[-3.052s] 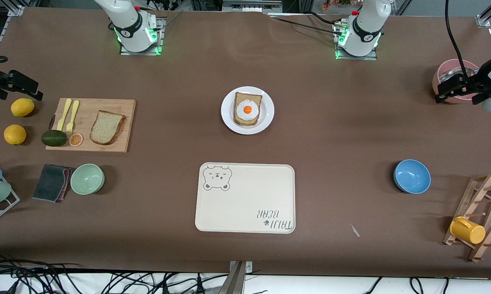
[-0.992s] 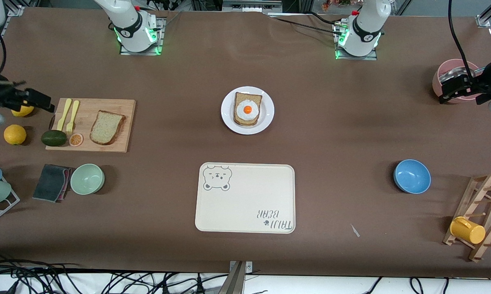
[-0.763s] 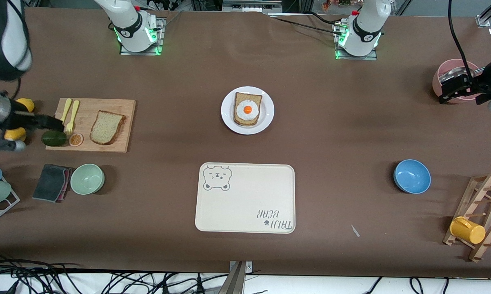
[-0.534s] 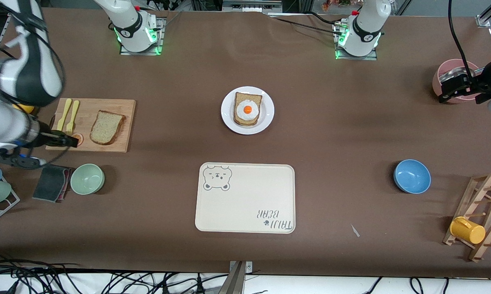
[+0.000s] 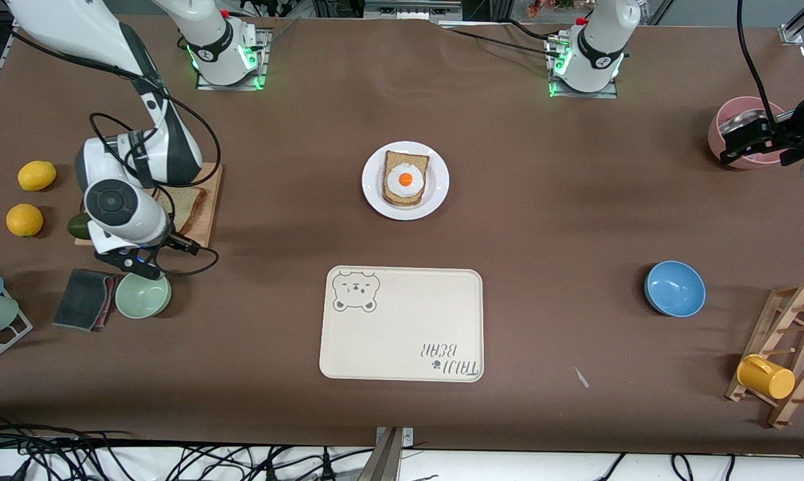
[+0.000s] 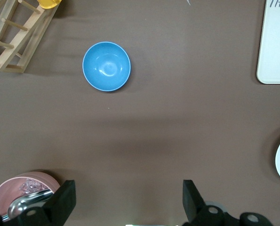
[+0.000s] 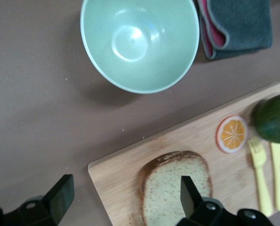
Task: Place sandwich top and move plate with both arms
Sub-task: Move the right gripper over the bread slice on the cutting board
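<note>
The sandwich top, a wholemeal slice, lies on a wooden cutting board toward the right arm's end, mostly hidden by the right arm. It shows in the right wrist view. My right gripper is open and empty above the board's corner, one finger over the slice, the other over bare table. The white plate holds a bread slice with a fried egg at mid-table. My left gripper waits open and empty over the pink bowl; it shows in its wrist view.
A green bowl and a dark cloth lie nearer the camera than the board. Two lemons sit beside it and an avocado on its corner. The cream bear tray, a blue bowl and a rack with a yellow cup are nearer the camera.
My right arm has swung in from the table's end over the cutting board and now covers most of it. The left arm has stayed by the pink bowl.
</note>
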{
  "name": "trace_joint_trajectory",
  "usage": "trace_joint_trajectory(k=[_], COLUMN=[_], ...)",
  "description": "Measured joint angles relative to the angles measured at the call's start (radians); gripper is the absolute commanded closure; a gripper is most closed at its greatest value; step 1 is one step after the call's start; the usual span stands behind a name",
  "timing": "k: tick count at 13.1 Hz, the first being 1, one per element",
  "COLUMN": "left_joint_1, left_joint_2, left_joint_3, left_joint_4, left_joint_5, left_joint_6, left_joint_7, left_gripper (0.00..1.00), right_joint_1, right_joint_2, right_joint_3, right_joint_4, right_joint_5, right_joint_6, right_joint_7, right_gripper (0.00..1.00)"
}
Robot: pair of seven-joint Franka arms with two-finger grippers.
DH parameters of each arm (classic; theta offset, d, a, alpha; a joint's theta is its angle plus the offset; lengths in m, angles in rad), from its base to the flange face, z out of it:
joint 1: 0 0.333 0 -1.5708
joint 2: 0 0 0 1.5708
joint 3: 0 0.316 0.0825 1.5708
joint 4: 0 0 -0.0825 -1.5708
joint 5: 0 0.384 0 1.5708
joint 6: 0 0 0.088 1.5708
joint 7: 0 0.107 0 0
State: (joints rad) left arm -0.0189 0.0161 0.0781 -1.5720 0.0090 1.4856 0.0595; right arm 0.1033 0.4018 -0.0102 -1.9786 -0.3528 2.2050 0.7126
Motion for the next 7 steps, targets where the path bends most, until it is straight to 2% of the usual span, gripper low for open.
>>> trace_joint_trajectory(k=[2,4,7], left_joint_1=[-0.003,-0.007,0.003], left_joint_2=[0.000,0.001,0.008], left_joint_3=[-0.006,-0.014,-0.014], left_joint_4=[0.000,-0.002,-0.008], left_joint_5=[0.000,0.000,-0.006], left_joint_6=[0.004,0.007,0.007], left_joint_7=[0.000,0.000,0.000], left_gripper=[0.00,0.00,0.00], right_joint_1=[0.002,0.002,0.002], right_joint_2=[0.003,0.003,0.004], right_joint_3=[0.000,0.000,-0.006], right_joint_4=[-0.028,-0.059,-0.111], right_joint_5=[-0.060,-0.110,-0.130], right_joint_6=[0.010,0.015,0.071], right_joint_7=[0.088,0.155,0.200], right_gripper=[0.03,0.15,0.24])
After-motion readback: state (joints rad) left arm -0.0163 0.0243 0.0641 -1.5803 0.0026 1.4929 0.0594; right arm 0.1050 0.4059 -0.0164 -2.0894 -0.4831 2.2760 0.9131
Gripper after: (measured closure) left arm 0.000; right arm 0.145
